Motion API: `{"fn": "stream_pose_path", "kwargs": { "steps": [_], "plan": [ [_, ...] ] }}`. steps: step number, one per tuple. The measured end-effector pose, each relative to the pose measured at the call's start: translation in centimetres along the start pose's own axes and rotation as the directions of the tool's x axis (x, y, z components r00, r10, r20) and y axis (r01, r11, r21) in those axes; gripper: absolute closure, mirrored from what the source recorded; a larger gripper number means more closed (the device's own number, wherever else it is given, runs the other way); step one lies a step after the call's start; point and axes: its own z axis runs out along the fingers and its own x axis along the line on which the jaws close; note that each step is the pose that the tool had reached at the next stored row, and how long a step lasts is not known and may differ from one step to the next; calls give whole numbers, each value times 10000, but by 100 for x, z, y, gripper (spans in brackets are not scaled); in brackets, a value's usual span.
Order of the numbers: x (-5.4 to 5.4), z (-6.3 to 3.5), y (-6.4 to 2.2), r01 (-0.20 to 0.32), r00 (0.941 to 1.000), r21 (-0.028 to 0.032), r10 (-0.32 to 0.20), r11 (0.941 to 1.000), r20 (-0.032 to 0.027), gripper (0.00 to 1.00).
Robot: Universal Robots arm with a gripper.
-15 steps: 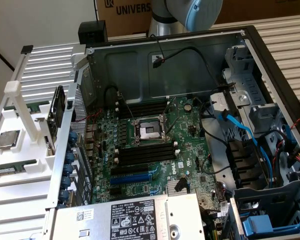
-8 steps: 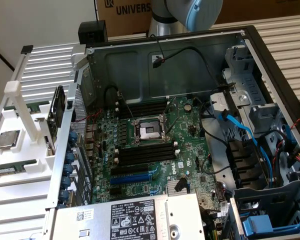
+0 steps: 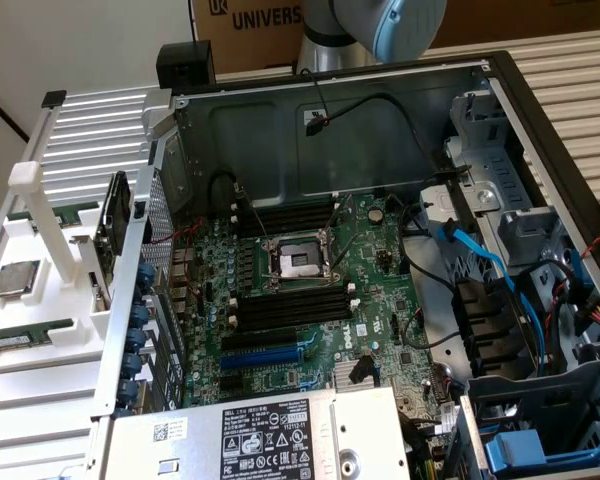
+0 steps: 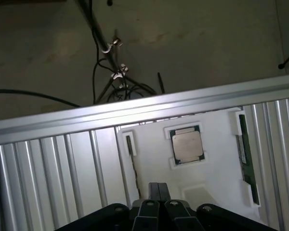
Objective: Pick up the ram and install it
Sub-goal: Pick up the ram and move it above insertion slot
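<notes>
Two views, each with its own share of the scene.

Exterior view: open computer case (image 3: pixel 250 130) just beside the white holder (image 3: pixel 65 290). Motherboard (image 3: pixel 375 255) bared inside the case, with a processor socket (image 3: pixel 294 262) in a metal frame and long black memory slots (image 3: pixel 290 308) with white end clips on both sides of that socket. Grey robot arm (image 3: pixel 380 25) high over the case's back wall, well apart from the holder.

Wrist view: a look down onto the holder (image 4: pixel 212 168), resting on a ribbed aluminium table (image 4: pixel 53 168). Grey floor (image 4: pixel 207 43) and loose black cables (image 4: pixel 111 77) past the table's edge, beyond the holder.

Gripper (image 4: pixel 154 188) poised above the holder, over its near edge. Black fingers pressed tight against each other, nothing held, nothing touched.

Ram (image 4: pixel 244 154): long, narrow, flat green board, standing upright along one side edge of the holder. Near, but apart from, the square silver-topped processor (image 4: pixel 187 146) seated in the holder's middle recess. From the wrist view little more than a thin green strip with white at its ends, fine detail hard to read.

Same ram (image 3: pixel 20 338) from the exterior view: upright on its long edge at the holder's edge, with a white label on its face and small dark chips beside the label. Green board showing around both, white holder supports at its two ends.
</notes>
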Motion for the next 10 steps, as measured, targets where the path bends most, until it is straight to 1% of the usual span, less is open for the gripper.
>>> {"fn": "stream_pose_path", "kwargs": {
  "steps": [5, 9, 10],
  "plan": [
    [102, 88, -64, 25, 10000, 1, -25, 10000, 1, 90],
    [128, 161, -155, 37, 10000, -2, -37, 10000, 1, 90],
    [131, 197, -189, 43, 10000, -5, -43, 10000, 0, 90]
  ]
}}
